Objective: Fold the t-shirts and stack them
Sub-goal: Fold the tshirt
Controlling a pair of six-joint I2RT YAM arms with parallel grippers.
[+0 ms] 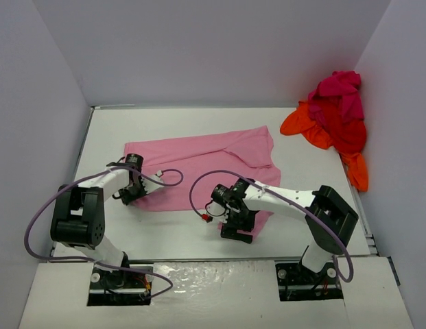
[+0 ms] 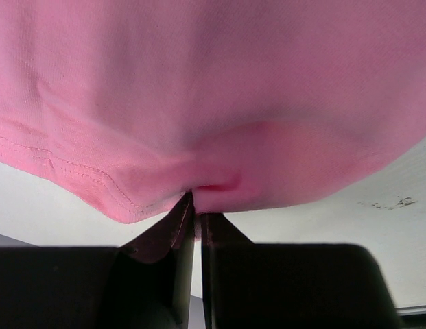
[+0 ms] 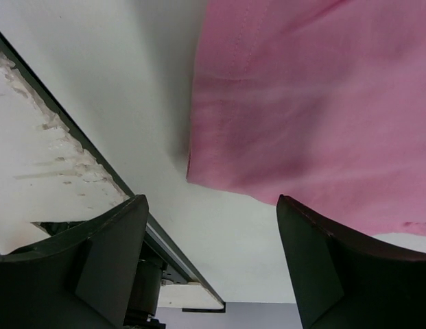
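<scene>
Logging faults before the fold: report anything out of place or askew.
The pink shirt lies skewed and unfolded, its near edge bunched in the shut left gripper. The other shirts sit crumpled in a heap at the far right corner, not stacked. Nothing looks damaged.

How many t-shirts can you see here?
4: light pink t-shirt spread mid-table, pinched by the left gripper; orange shirt, red shirt, magenta shirt heaped far right. More may lie hidden beneath.
</scene>
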